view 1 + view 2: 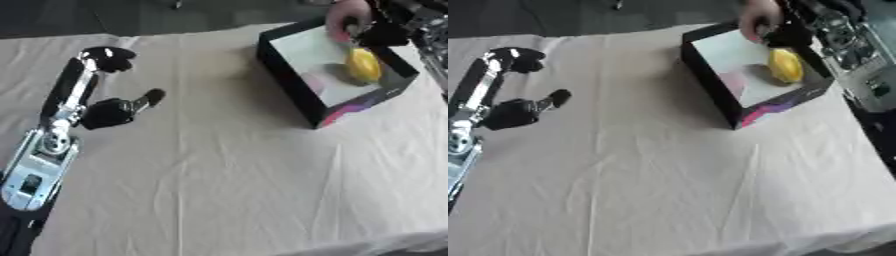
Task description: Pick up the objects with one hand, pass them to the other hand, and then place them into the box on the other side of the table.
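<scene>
Leftmost, at nine o'clock, the robot's left hand (109, 112) hovers above the cloth-covered table (227, 190), fingers relaxed and spread, holding nothing. Across the middle, the cloth lies bare and wrinkled. At one o'clock sits the black box (710, 80), open side up, with a yellow object (785, 65) inside toward its right wall. Above it, the right hand (785, 35) is clear of the object's top. That hand holds a pink object by the box's far rim. Judged risk: withdrawing could snag the box wall and drag it toward the near right table edge. Open room lies leftward.
</scene>
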Robot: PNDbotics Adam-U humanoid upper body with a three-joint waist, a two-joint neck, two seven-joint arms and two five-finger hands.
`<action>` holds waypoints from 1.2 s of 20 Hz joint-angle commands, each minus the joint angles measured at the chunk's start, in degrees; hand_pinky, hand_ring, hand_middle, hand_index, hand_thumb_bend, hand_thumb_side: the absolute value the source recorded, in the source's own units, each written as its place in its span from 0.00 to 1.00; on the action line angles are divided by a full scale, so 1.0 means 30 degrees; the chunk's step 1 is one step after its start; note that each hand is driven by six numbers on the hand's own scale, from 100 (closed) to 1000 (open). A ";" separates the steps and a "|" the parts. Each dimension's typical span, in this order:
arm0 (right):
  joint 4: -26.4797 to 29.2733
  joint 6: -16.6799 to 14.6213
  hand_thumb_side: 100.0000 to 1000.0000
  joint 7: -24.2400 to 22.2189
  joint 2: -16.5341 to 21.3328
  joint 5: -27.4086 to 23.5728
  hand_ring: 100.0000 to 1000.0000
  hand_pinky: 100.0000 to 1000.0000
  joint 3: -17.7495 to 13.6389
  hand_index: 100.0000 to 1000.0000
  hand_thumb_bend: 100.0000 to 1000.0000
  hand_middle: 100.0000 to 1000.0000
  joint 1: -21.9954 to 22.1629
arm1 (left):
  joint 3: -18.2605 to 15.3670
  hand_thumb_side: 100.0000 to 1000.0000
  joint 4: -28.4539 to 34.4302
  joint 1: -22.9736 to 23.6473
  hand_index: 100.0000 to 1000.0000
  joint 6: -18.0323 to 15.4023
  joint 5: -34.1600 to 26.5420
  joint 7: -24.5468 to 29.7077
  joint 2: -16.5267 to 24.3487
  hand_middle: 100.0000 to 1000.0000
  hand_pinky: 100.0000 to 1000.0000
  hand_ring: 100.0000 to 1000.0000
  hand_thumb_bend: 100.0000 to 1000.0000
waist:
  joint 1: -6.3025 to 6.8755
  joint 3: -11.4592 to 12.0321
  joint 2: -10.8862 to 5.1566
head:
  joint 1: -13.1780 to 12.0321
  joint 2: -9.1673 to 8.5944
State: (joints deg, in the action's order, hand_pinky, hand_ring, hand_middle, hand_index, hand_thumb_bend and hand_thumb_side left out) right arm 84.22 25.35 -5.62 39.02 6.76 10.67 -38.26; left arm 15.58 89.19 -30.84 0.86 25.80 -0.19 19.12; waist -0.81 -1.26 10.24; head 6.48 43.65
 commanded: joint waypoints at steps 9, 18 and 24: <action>-0.2077 -0.0885 0.12 0.0804 0.0276 0.0352 0.77 0.92 -0.0126 0.72 0.00 0.51 -0.0087 | -0.0118 0.47 0.0510 -0.0286 0.73 -0.0022 -0.0083 0.0018 0.0265 0.54 0.70 0.63 0.60 | 0.0207 0.0100 -0.0528 | 0.1063 -0.0642; -0.2940 -0.1420 0.20 0.0228 0.0258 0.2285 0.87 0.94 -0.0181 0.91 0.00 0.73 0.0093 | -0.0085 0.47 0.0506 -0.0310 0.73 -0.0017 -0.0078 -0.0002 0.0225 0.54 0.70 0.63 0.60 | 0.0237 0.0122 -0.0526 | 0.1021 -0.0485; -0.3118 -0.1898 0.61 0.0021 0.0366 0.4365 0.99 0.99 -0.0365 1.00 0.00 0.88 0.0227 | -0.0107 0.48 0.0514 -0.0286 0.73 0.0020 -0.0088 -0.0030 0.0213 0.54 0.71 0.63 0.60 | 0.0246 0.0103 -0.0516 | 0.0847 -0.0242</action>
State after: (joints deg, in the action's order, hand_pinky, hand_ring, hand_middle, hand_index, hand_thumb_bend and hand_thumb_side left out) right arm 74.54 20.01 -5.50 38.57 18.35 10.50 -36.82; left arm 15.60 89.50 -30.84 0.88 25.74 -0.19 19.09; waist -0.77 -0.94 10.24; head 9.21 42.76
